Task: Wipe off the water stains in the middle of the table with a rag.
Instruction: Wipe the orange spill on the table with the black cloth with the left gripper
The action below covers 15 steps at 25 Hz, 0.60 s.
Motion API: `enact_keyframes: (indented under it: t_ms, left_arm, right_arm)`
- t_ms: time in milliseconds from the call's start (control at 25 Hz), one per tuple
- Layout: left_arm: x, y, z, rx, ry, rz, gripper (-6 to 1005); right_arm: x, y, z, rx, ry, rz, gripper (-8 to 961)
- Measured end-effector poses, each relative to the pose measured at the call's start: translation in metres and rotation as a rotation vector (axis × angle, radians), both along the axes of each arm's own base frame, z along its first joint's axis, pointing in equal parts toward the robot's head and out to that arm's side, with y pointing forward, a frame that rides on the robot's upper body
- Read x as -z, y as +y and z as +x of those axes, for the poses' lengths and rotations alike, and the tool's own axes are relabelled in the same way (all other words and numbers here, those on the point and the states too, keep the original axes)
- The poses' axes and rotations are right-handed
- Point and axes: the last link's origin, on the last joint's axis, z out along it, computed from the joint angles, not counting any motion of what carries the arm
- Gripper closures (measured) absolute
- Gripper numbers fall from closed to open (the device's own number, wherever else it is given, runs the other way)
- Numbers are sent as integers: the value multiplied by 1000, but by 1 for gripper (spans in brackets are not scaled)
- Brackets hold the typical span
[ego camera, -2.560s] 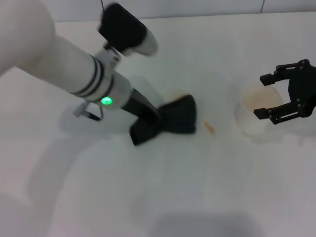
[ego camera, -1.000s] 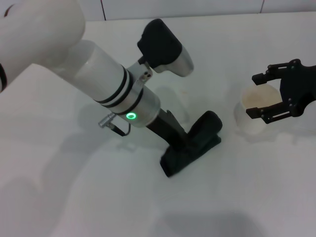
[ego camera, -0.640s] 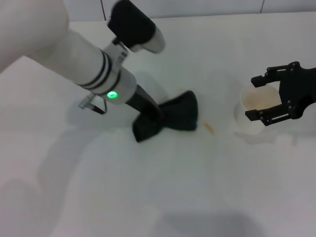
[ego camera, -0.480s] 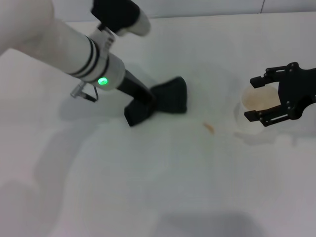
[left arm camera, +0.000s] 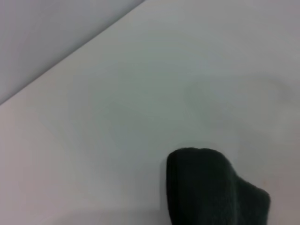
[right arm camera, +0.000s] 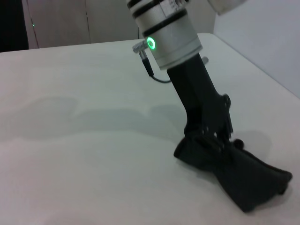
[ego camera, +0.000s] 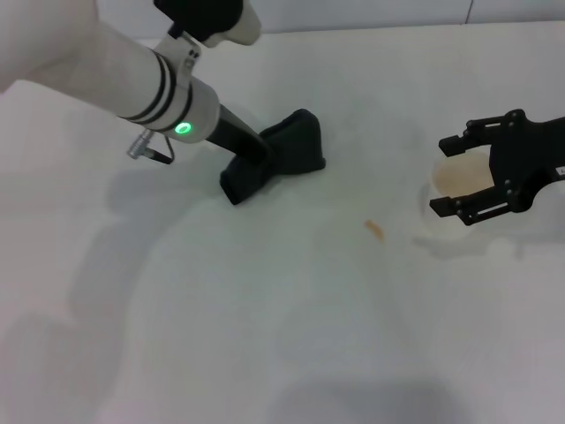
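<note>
The rag (ego camera: 287,155), a dark bundled cloth, rests on the white table (ego camera: 291,318) left of centre. My left gripper (ego camera: 252,163) is shut on it, and the arm slants down from the upper left. The water stains (ego camera: 375,229) show as a small orange-brown streak, uncovered, to the right of the rag and nearer me, a clear gap away. The left wrist view shows the rag's end (left arm camera: 211,187) on the table. In the right wrist view the left gripper (right arm camera: 208,136) pinches the rag (right arm camera: 243,176). My right gripper (ego camera: 452,175) hangs open at the far right.
A white paper cup (ego camera: 459,190) with brownish residue inside stands at the right, partly between the right gripper's fingers. A faint wet sheen lies on the table around the cup's base. A wall runs along the table's far edge.
The left gripper dragged the rag right over the stain, then back left and farther away, leaving the streak uncovered. The right gripper drifted slightly left by the cup.
</note>
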Motion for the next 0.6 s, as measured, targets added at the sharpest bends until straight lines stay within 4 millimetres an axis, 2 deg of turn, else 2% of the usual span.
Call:
enact_keyframes:
  t_ms: [240, 600]
  left_arm:
    - [26, -24, 16, 65, 2, -153, 902]
    - [36, -59, 35, 106, -49, -364, 903]
  right_arm:
    - [2, 1, 0, 0, 5, -1, 112]
    - [2, 0, 2, -1, 3, 0, 111]
